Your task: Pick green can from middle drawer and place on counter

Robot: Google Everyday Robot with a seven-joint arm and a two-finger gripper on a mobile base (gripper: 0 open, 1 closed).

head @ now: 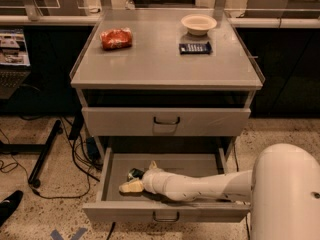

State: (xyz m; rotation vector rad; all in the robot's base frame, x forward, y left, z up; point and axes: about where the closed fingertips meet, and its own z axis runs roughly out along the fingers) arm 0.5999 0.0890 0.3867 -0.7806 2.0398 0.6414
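- Camera view: the middle drawer is standing pulled well out, below the cabinet's shut upper drawer.
- The white arm is reaching in from the right, lying low across the drawer floor toward its left half.
- The gripper is sitting down inside the drawer, right at the can.
- The can is resting on the drawer floor, left of centre, showing only as a small green glint just beside the gripper's pale tip.
- The gripper is standing wide open, and it does not have hold of the can.
- The counter is carrying a red bag at its back left, a pale bowl at its back right, and a dark blue flat item just in front of the bowl.
- The robot's rounded white body is filling the lower right corner.
- Dark cables are trailing over the speckled floor left of the cabinet.
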